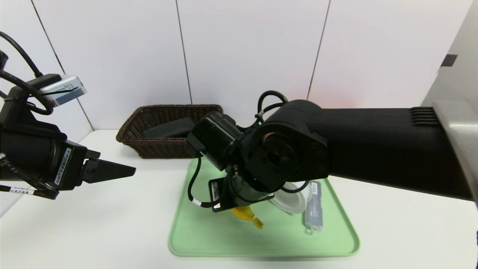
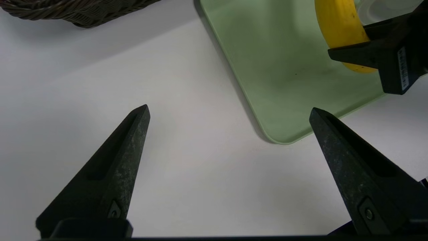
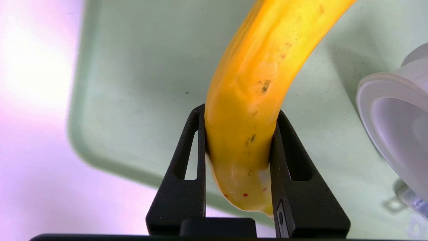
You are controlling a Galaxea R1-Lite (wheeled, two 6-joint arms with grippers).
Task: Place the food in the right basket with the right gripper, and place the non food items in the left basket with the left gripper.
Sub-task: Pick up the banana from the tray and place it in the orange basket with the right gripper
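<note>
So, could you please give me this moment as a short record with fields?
right gripper: shut on banana, above the green tray
left gripper: open, empty, over the white table beside the tray
left on tray: white round container, clear plastic case
wicker basket: behind the tray, holds a dark item
right basket: not in view

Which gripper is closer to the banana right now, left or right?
Right. The right gripper is shut on the banana above the green tray; the left gripper hangs open over the table, off to the tray's side.
</note>
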